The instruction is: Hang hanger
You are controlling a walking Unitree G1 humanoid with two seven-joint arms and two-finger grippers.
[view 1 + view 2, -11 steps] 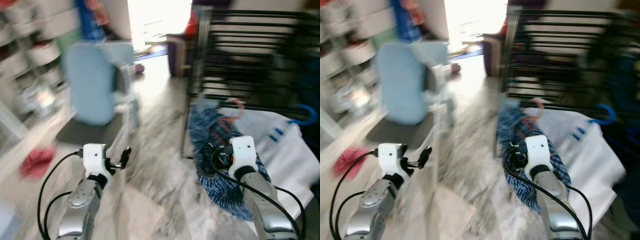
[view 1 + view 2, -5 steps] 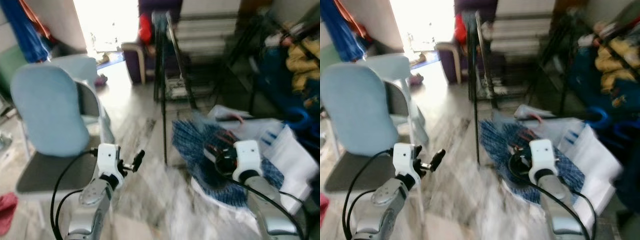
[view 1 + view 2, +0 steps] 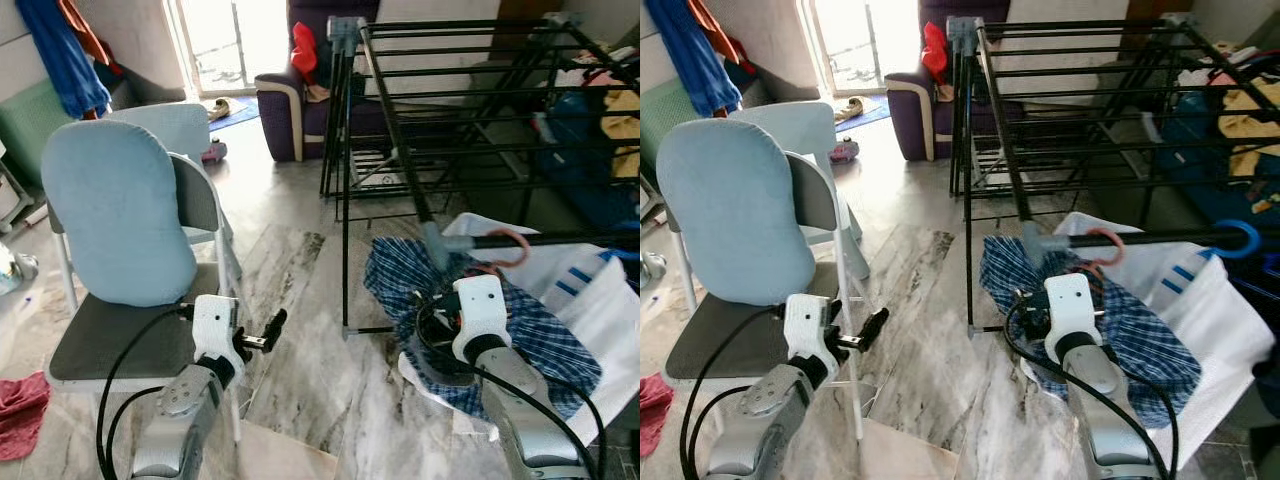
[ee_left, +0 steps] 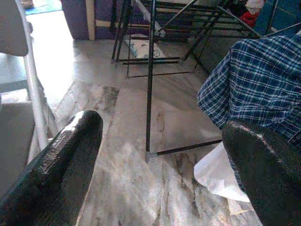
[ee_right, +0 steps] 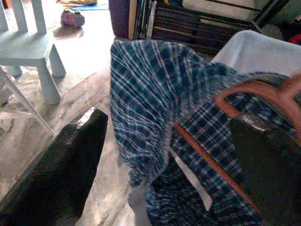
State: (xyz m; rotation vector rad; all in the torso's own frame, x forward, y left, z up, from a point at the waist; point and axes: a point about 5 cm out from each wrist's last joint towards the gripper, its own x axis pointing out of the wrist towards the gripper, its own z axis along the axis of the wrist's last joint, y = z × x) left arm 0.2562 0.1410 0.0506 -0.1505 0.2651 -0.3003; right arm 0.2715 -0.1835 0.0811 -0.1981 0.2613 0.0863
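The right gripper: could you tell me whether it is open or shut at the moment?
Open. In the right wrist view the right gripper has its two black fingers set wide apart, with the blue plaid shirt and orange hanger between them, ungripped.

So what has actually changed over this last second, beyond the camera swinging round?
Mostly the view: the head turned and the blur cleared, so the drying rack now shows sharply ahead. Nothing was taken hold of or let go. The right gripper stays over the plaid shirt on its orange hanger, jaws open. The left gripper stays raised, open and empty, beside the chair.
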